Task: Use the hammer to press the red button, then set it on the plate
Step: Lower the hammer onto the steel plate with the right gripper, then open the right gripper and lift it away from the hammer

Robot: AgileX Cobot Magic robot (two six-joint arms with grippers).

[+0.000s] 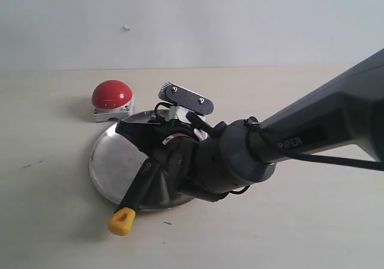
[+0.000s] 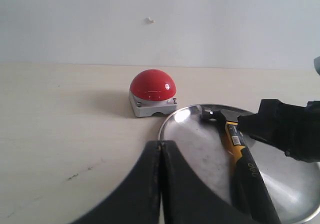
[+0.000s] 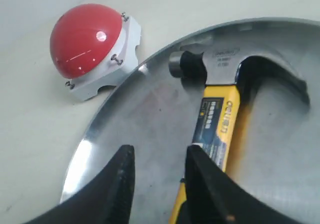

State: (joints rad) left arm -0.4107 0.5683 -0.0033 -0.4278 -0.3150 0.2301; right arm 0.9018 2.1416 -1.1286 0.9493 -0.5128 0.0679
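In the exterior view, the right gripper (image 1: pixel 139 138) reaches low across the plate (image 1: pixel 108 172). The hammer (image 1: pixel 139 184) lies there with its head toward the red button (image 1: pixel 111 93). The handle slopes out over the near rim, probably because it is too long to lie wholly inside.

In the left wrist view, the left gripper (image 2: pixel 161 151) is clenched on nothing and hangs well clear, apparently parked out of the way.

In the right wrist view, the right fingers (image 3: pixel 125 179) stand parted with bare plate showing between them. The handle slants under one finger and looks released rather than clamped, which suits a hammer already laid down. The button sits just beside the plate's rim.
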